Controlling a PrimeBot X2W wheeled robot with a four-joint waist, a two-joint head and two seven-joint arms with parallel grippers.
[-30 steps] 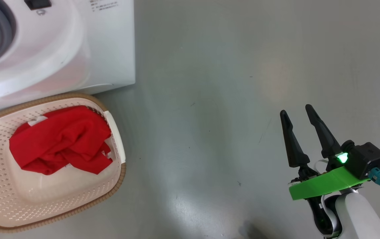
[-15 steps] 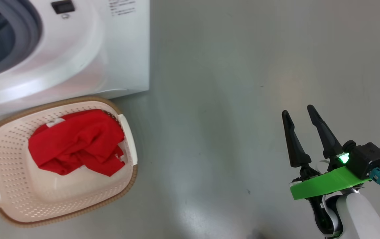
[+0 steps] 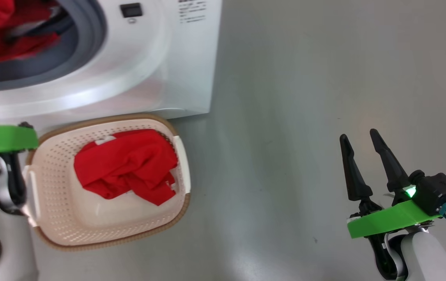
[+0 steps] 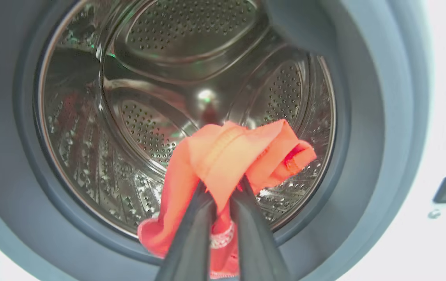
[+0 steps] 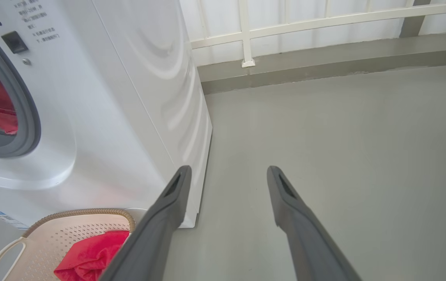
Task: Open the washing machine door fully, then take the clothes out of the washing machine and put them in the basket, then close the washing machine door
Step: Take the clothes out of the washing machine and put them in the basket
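Clamping a bright red fabric garment (image 4: 227,150) at the mouth of the perforated steel drum (image 4: 149,117), my left gripper (image 4: 223,185) is nearly closed; my right gripper (image 3: 358,134) gapes empty over grey floor (image 3: 285,117).

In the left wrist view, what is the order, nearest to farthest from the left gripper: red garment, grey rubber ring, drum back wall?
1. red garment: pinched in the left gripper, centre.
2. grey rubber ring: around the opening.
3. drum back wall: deep inside, upper middle.
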